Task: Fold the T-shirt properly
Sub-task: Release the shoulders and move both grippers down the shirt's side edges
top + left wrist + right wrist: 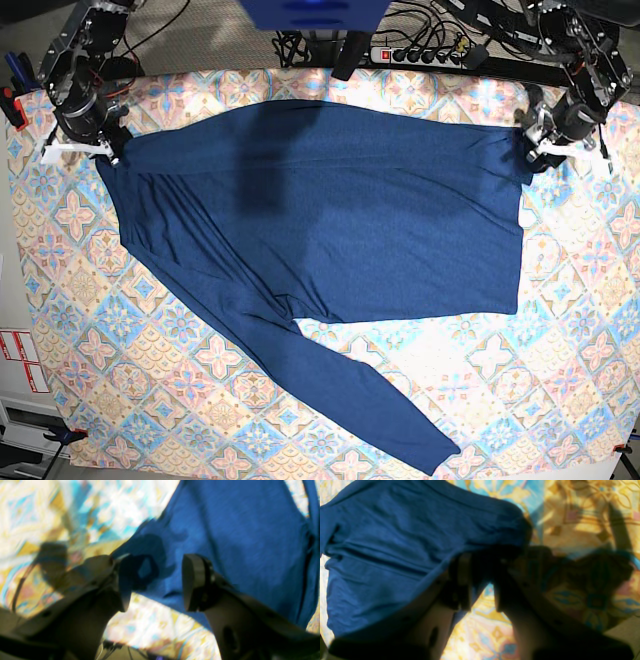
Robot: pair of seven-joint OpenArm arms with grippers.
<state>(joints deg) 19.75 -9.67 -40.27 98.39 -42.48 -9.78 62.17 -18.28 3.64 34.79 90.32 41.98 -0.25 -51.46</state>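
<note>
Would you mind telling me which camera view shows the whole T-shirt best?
The base view: the T-shirt lies spread on the tablecloth, one sleeve trailing toward the camera. Both wrist views show only part of the blue shirt.

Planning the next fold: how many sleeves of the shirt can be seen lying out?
1: a long sleeve of the T-shirt trails toward the near table edge. The other may be folded under the body, hidden.

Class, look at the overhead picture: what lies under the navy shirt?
The T-shirt lies spread on the pastel patterned tablecloth, which shows all around it. The cloth directly beneath the shirt is covered, so nothing there can be seen.
</note>
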